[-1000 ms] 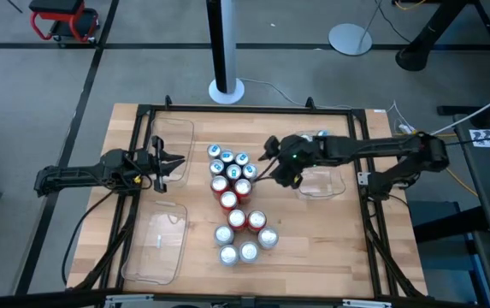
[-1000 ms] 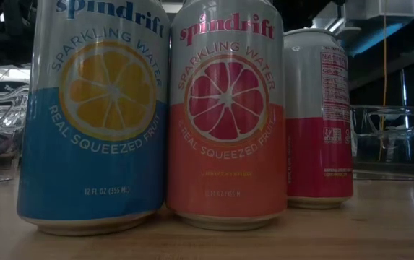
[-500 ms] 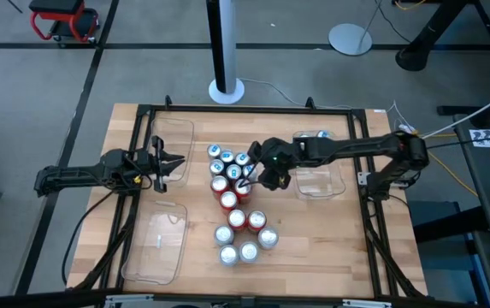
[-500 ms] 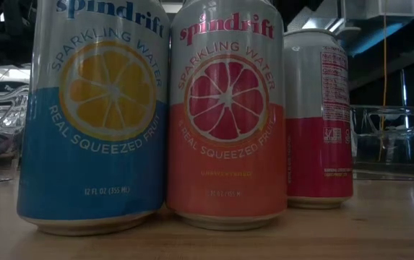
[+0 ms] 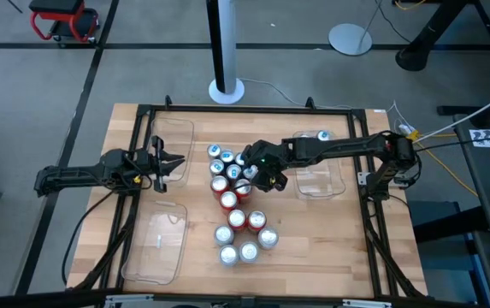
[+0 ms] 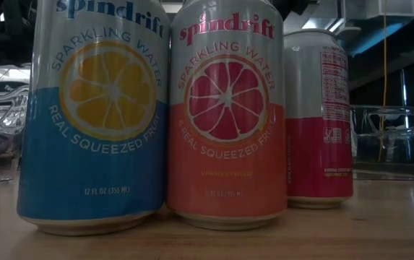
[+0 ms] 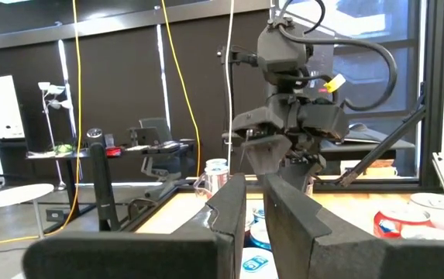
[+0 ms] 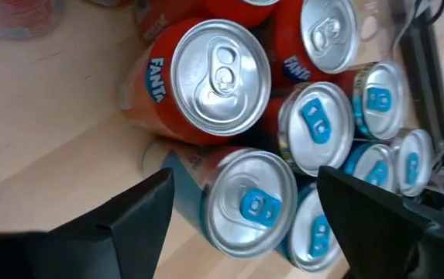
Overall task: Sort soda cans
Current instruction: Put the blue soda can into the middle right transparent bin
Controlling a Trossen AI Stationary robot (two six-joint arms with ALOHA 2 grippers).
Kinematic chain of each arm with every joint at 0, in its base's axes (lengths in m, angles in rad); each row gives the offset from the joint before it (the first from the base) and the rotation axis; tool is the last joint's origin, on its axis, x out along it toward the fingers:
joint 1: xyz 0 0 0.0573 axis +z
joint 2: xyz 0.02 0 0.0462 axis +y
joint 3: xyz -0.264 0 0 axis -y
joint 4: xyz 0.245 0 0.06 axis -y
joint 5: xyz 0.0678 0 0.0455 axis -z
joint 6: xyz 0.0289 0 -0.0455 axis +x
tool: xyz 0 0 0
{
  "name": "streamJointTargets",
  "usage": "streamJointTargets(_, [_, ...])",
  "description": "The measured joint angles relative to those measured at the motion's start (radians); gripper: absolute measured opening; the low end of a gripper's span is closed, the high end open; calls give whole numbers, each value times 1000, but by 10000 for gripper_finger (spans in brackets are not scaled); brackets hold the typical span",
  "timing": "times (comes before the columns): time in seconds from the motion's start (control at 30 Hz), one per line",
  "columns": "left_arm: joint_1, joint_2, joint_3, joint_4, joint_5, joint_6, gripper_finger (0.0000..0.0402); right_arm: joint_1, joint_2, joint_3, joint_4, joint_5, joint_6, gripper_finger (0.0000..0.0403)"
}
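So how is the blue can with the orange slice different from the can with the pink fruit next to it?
The blue can has a yellow-orange citrus slice and a blue lower half; the pink can has a pink grapefruit slice and a coral lower half. The brand name is blue on the blue can and pink on the pink can. Both stand upright, side by side, on the wooden table, with the same brand and "sparkling water" wording.

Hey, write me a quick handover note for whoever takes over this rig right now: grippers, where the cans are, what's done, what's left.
Right gripper: open, over the far end of the can cluster, fingers straddling a blue can beside the orange Fanta can; nothing gripped yet.
Left gripper: waiting at the table's left side, holding nothing.
Cans: nearly all in the soda cans cluster at table centre. At least one can sits at the far end of the right tray.
The two left trays look empty.
Left: sort almost everything.
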Motion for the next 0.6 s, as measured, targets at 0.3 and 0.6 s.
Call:
streamJointTargets(0.3, [0, 0, 0, 1, 0, -7, 40, 0, 5, 1, 5, 10, 0, 317])
streamJointTargets(0.6, [0, 0, 0, 1, 0, -7, 40, 0, 71, 2, 28, 11, -27, 317])
